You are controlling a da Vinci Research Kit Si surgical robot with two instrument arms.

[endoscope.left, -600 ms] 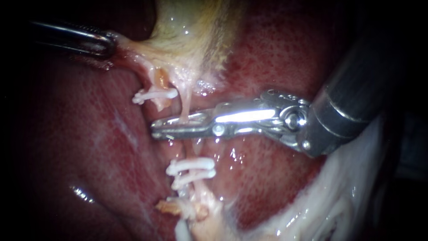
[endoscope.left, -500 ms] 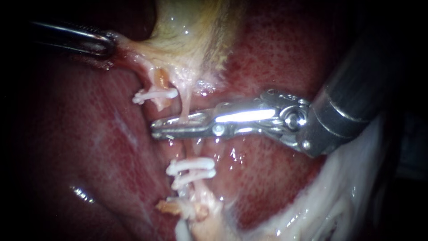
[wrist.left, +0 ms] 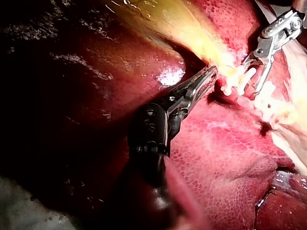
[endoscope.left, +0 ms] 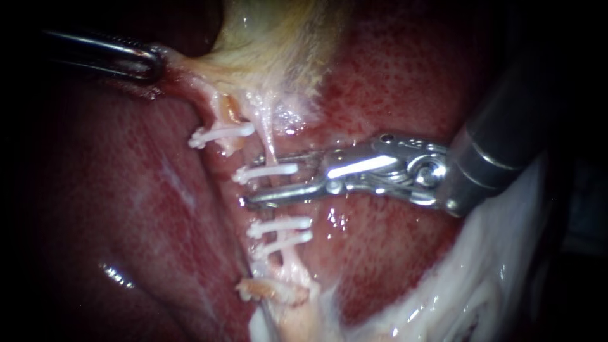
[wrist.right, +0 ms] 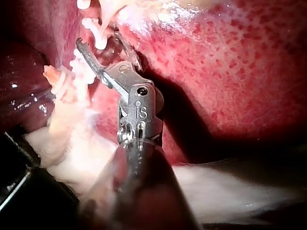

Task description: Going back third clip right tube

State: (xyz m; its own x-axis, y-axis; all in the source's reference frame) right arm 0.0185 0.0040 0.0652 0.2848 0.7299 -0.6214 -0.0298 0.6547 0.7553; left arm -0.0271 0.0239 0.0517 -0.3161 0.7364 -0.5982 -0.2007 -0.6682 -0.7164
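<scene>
Right instrument (endoscope.left: 256, 180) still around new clip (endoscope.left: 266, 171); tube (endoscope.left: 271, 149) partly hidden

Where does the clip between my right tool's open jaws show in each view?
Endoscope: the clip lies at the centre, second from the top, between the open jaws of the right tool.
Left wrist: the clip lies beyond the tip of the left tool, between the other tool's jaws.
Right wrist: the clip lies between the tool's own jaws.
Shared landmark: the right tool's open jaws.

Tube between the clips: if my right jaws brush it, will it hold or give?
Probably floppy: the tube is a thin strand, straight only while the left instrument pulls the gallbladder. Likely slippery: tissue around it glistens. Possibly easy to tear, being so thin.
</scene>
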